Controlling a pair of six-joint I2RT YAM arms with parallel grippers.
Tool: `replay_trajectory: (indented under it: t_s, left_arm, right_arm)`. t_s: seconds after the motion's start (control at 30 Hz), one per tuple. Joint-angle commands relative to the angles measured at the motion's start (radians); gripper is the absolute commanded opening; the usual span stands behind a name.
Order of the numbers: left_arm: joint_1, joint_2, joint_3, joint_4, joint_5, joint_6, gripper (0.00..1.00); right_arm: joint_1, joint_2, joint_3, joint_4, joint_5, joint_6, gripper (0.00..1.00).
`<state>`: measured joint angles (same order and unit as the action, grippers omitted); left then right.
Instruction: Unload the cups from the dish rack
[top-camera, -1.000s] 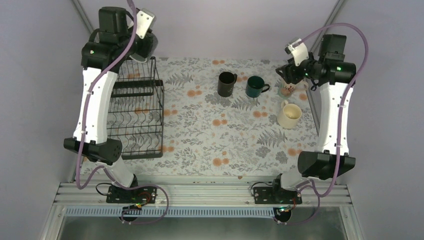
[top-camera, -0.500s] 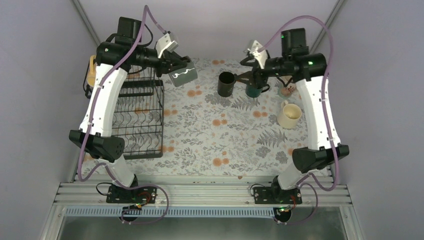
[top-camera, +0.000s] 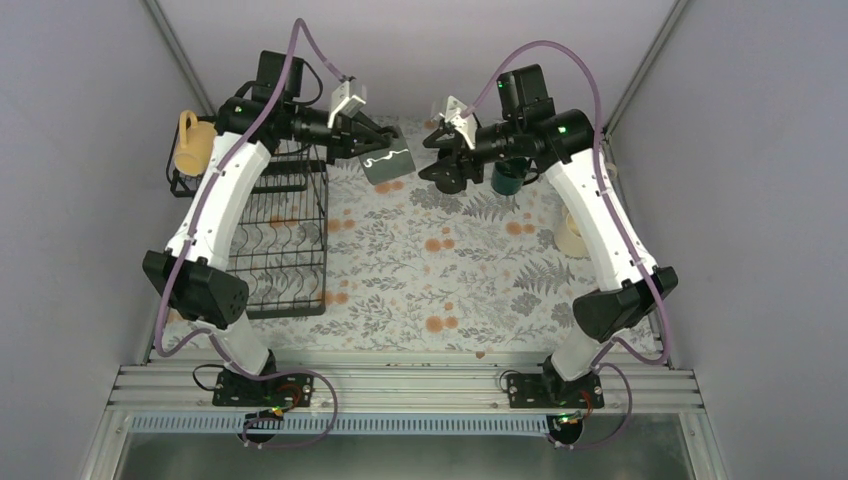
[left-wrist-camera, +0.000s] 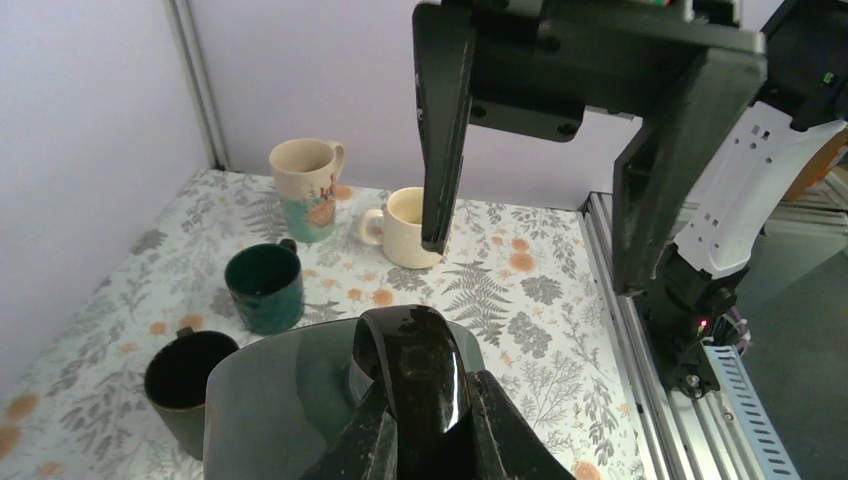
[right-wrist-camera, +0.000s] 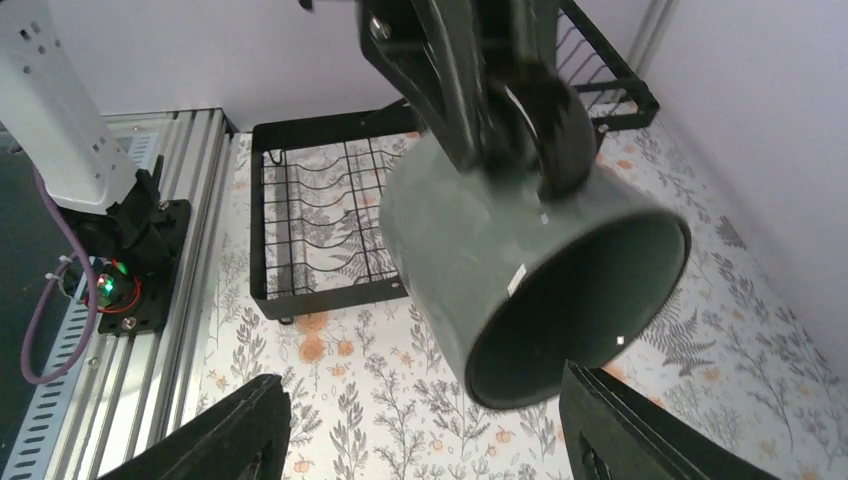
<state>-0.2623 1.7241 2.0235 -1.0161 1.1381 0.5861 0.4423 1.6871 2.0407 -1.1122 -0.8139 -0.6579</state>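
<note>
- Floral-patterned tabletop (top-camera: 420, 280) lies beneath; dark grey glazed ceramic mug (right-wrist-camera: 530, 270) hangs in air, near the black wire dish rack (top-camera: 280, 230).
- Left gripper (left-wrist-camera: 430, 440) pinches its handle; right gripper (right-wrist-camera: 425, 440) gapes wide, facing it.
- Rigid, slick, breakable, probably fairly heavy: the wall at the rim looks the surest hold.

The top camera sits high behind the left arm (top-camera: 208, 215) and right arm (top-camera: 603, 220), looking steeply down over the whole surface (top-camera: 430, 290). The left wrist camera rides very close above the grey mug (left-wrist-camera: 285, 405) and faces across the surface to the right arm's side, while the right wrist camera, equally close, faces back toward the rack (right-wrist-camera: 330, 119) and the left arm's base. All three views share the grey mug, and the two wrist views look at each other.
</note>
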Motion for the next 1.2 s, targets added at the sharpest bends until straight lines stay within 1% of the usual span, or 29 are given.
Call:
replay_trajectory:
  t_s: [0.0,0.2,0.47,0.57,0.7,0.77,0.87,1.0,1.17]
  left_arm:
    - [-0.007,-0.080,-0.081,0.212,0.122,-0.035,0.03]
    - [-0.021,-0.092,-0.117,0.310,0.148,-0.081,0.02]
    - [-0.036,-0.111,-0.133,0.340,0.184,-0.105,0.02]
    - [-0.043,-0.115,-0.136,0.338,0.178,-0.105,0.02]
    - [-0.047,-0.117,-0.132,0.302,0.146,-0.085,0.02]
    - [-0.048,-0.118,-0.122,0.250,0.133,-0.034,0.02]
    - [-0.047,-0.115,-0.117,0.196,0.120,-0.001,0.02]
    - [-0.047,-0.116,-0.121,0.166,0.091,0.031,0.02]
    - [-0.047,-0.122,-0.128,0.166,0.066,0.038,0.02]
  right_arm:
    - [0.035,0.013,0.020,0.040,-0.048,0.034,0.70]
    - [0.066,0.034,0.009,0.040,-0.044,0.041,0.69]
    - [0.070,0.019,-0.035,0.056,-0.035,0.041,0.68]
    - [0.070,0.013,-0.045,0.059,-0.028,0.037,0.68]
    - [0.069,-0.009,-0.069,0.073,0.002,0.040,0.68]
    - [0.070,-0.033,-0.088,0.077,0.010,0.035,0.68]
    - [0.069,-0.073,-0.110,0.087,0.018,0.039,0.68]
    - [0.070,-0.082,-0.112,0.075,0.030,0.039,0.68]
    - [0.069,-0.107,-0.133,0.075,0.050,0.034,0.68]
